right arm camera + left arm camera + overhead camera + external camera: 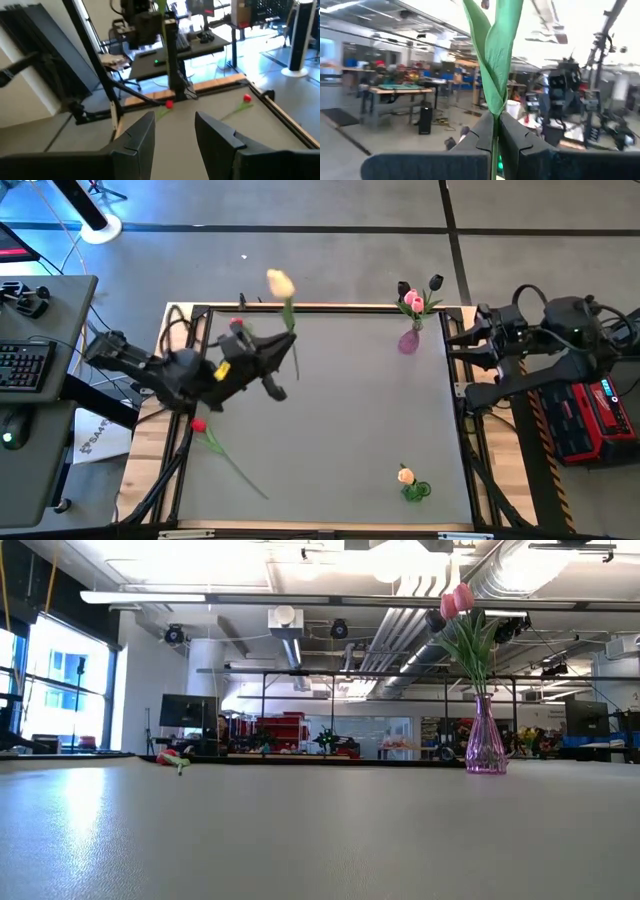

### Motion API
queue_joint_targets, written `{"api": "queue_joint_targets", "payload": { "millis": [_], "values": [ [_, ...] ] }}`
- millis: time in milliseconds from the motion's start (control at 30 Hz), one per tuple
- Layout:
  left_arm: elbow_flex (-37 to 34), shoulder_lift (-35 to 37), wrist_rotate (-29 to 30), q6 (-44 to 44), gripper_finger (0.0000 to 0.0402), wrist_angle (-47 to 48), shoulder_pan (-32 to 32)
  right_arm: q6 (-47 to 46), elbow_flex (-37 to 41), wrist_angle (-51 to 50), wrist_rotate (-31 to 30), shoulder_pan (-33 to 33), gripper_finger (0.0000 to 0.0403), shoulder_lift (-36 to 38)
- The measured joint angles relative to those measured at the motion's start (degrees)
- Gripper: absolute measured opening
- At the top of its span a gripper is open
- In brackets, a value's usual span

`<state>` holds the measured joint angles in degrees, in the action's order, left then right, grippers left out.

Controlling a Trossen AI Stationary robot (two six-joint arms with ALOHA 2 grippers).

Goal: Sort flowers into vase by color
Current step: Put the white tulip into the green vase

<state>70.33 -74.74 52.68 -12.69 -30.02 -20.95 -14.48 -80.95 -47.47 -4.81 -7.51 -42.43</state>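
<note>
My left gripper (284, 346) is over the table's far left part, shut on a cream-yellow tulip (280, 282) whose green leaves (492, 55) rise past the fingers. Two red tulips lie on the table: one near the far left corner (237, 323), one at the left (198, 425) with its stem running toward the near edge. A pink glass vase (408, 341) at the far right holds pink tulips (458, 598) and two black ones (436, 281). A green vase (416, 491) at the near right holds a cream tulip (405, 475). My right gripper (174, 131) is open and empty at the table's right edge. My left gripper pinches the tulip's thin stem (494, 134) between its two fingers, just below the leaves. The fingers come about level from the table's left and lie across the stem. The tulip stands roughly upright, head up, lifted clear of the table, its lower stem (296, 365) hanging below.
A black frame and wooden border (330, 307) run round the grey table top. A desk with a keyboard (25, 365) stands beyond the left edge. The middle of the table top (350, 410) is bare.
</note>
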Motion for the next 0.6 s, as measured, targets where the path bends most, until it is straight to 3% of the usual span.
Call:
{"api": "queue_joint_targets", "payload": {
  "millis": [167,333,600],
  "values": [
    [3.1,-3.2,-11.4,7.5,0.0000,8.1,7.6,0.5,0.0,3.0,1.4,0.0,0.0129,-1.5],
    [6.2,-8.7,-30.0,12.5,0.0000,8.9,14.4,1.9,0.0,5.3,0.9,0.0,0.0129,-4.2],
    [9.7,-15.1,-53.2,14.1,0.0000,9.0,19.2,-1.7,0.0,14.1,1.9,0.0,0.0129,-11.6]
  ]
}}
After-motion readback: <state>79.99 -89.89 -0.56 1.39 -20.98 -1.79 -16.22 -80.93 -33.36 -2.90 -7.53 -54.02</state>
